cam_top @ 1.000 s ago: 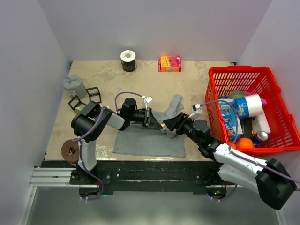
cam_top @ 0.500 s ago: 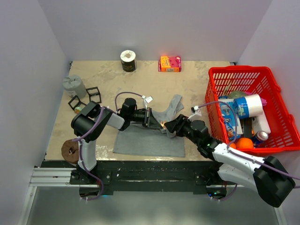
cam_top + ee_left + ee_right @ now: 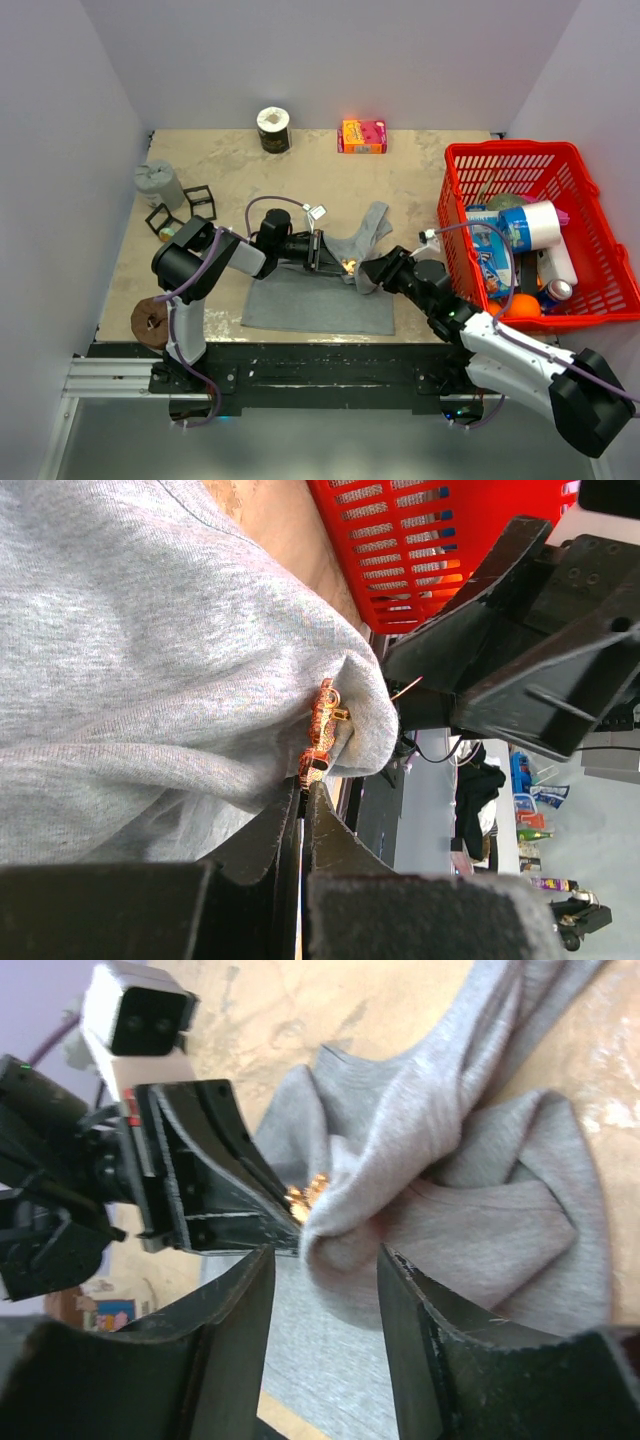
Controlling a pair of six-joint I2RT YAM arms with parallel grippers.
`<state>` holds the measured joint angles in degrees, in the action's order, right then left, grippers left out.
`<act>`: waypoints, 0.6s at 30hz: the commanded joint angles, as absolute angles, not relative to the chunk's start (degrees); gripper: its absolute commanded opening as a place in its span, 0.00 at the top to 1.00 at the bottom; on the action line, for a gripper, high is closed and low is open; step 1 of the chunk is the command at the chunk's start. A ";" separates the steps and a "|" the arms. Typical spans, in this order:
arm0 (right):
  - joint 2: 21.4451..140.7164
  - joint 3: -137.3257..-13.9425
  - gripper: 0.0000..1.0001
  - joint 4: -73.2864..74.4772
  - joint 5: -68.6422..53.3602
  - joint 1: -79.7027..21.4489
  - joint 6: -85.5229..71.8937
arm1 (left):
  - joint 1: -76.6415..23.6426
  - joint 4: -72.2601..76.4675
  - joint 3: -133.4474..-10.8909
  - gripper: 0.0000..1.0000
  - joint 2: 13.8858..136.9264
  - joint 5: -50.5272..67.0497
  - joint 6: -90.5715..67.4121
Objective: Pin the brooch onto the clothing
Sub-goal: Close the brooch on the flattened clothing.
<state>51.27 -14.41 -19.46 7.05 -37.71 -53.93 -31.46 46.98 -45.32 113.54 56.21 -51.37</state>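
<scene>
The left jaws are pressed together on the near end of the brooch [image 3: 320,735], which stands out from their tips as a small orange-red, glittering piece. In the left wrist view a rounded fold of the grey clothing [image 3: 130,660] lies against the brooch and curls over its far end. From above, these jaws point toward 3 o'clock, and the brooch [image 3: 349,265] glows as a bright speck at their tip, on the bunched upper part of the clothing [image 3: 320,300].

The right jaws stand apart, pointing toward 10 o'clock, tip to tip with the left jaws. In the right wrist view a puckered ridge of the clothing [image 3: 470,1190] rises just ahead of the gap between them, and the brooch [image 3: 312,1188] sparkles beyond that ridge, at the point of the left jaws. Whether the right jaws touch the cloth cannot be told.

The lower part of the clothing lies flat on the desk [image 3: 420,180] toward 6 o'clock, while a strap trails off toward 1 o'clock. A red basket [image 3: 512,148] full of packets and bottles stands at 3 o'clock of the clothing, well apart from it. At the far edge, toward 12 o'clock, stand a pink box [image 3: 362,136] and a dark roll [image 3: 273,128].
</scene>
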 commanded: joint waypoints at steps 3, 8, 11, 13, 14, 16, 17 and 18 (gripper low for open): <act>52.99 -15.73 0.57 -14.33 11.69 -37.35 -53.70 | -31.11 47.72 -46.67 1.00 111.45 57.39 -50.19; 55.19 -16.08 0.58 -14.50 12.39 -37.44 -53.35 | -31.11 47.72 -46.76 1.00 111.45 57.30 -50.27; 56.60 -16.17 0.58 -16.34 12.57 -37.44 -53.17 | -31.11 47.72 -46.76 1.00 111.53 57.30 -50.19; 58.35 -16.00 0.57 -19.40 12.31 -37.44 -53.09 | -31.03 47.73 -46.76 1.00 111.62 57.39 -50.19; 58.97 -16.08 0.57 -20.55 12.13 -37.27 -52.82 | -31.11 47.72 -46.76 1.00 111.53 57.39 -50.19; 60.99 -16.78 0.57 -22.92 11.52 -37.35 -52.56 | -31.11 47.72 -46.84 1.00 111.53 57.30 -50.27; 61.61 -17.14 0.56 -23.37 11.34 -37.27 -52.30 | -31.11 47.72 -46.85 1.00 111.62 57.30 -50.19; 62.13 -17.49 0.56 -23.81 10.90 -37.27 -52.21 | -31.11 47.72 -46.76 1.00 111.62 57.30 -50.27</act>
